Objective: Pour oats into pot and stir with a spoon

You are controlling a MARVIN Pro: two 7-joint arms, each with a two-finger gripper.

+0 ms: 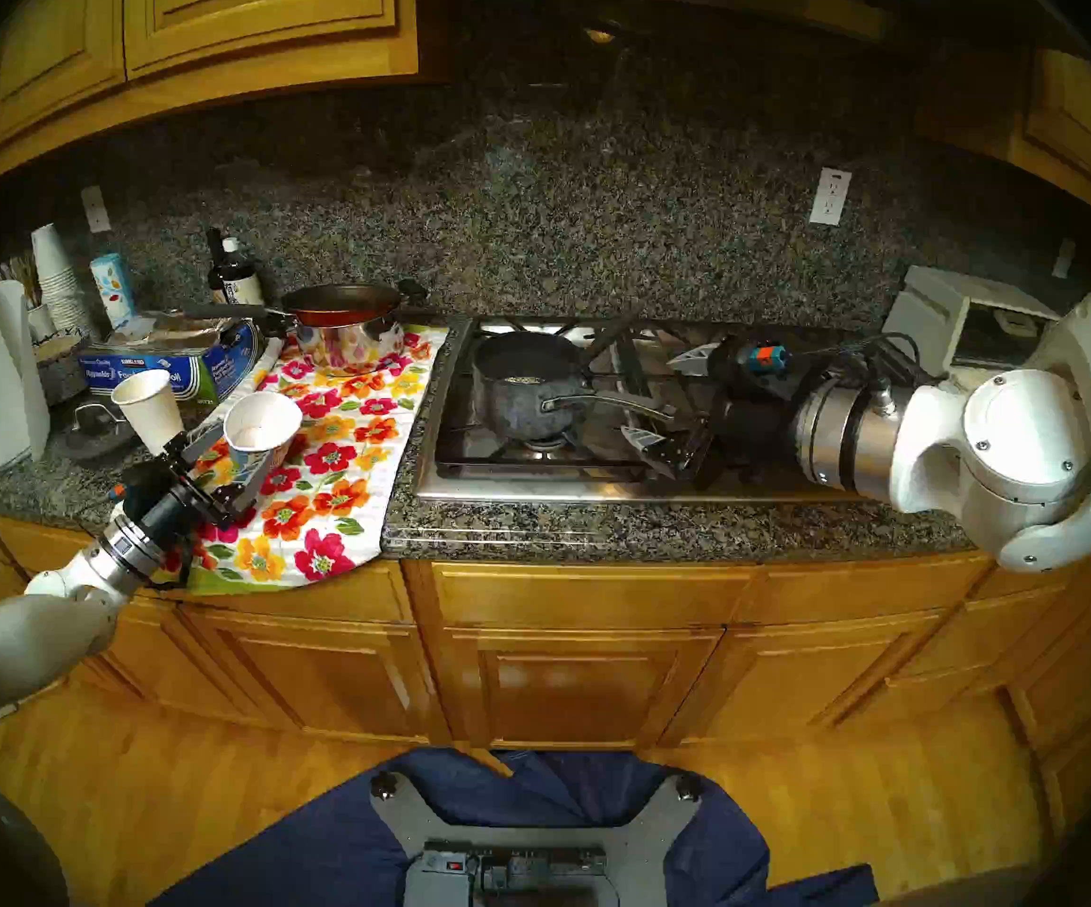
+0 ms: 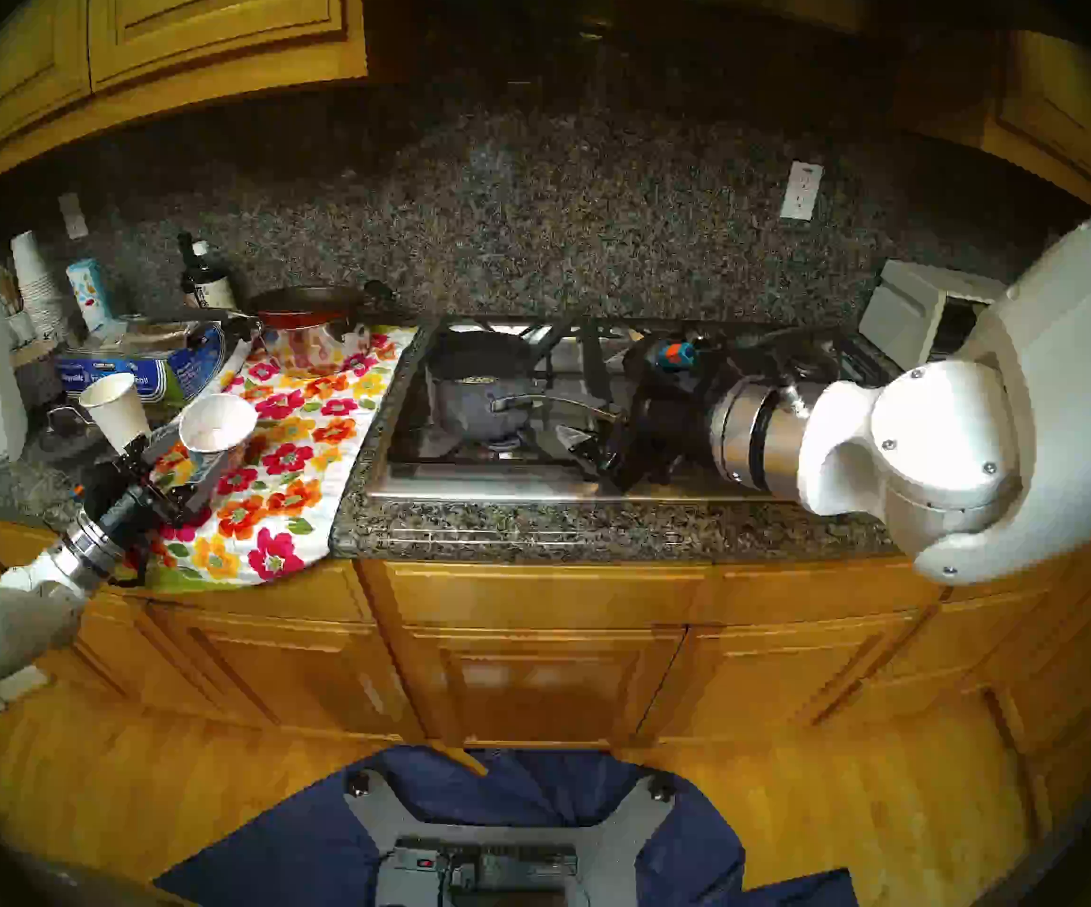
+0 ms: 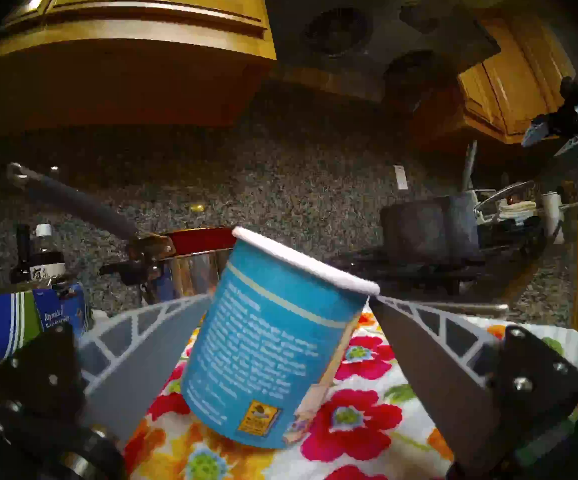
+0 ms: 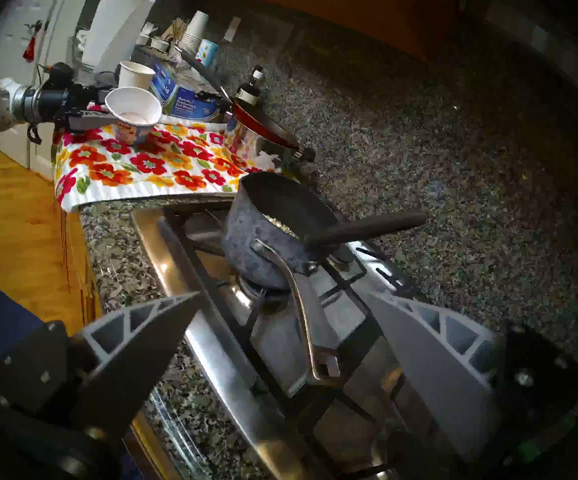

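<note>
- The small blue-grey speckled metal pot (image 4: 263, 240) sits on the stove, its long curved handle pointing at the right gripper (image 4: 280, 316), whose jaws are open and empty.
- Left of the pot, the short blue paper oat cup (image 3: 273, 334) leans on the flowery cloth (image 1: 333, 480). It looks light and squashy, so hold its sides softly.
- The left gripper (image 1: 229, 457) jaws are open around the cup.
- A slim black spoon (image 4: 367, 226) rests in the pot, its handle pointing away from the cup.

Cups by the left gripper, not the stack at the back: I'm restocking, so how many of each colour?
Blue cup: 1
White cup: 1
Total: 2
</note>
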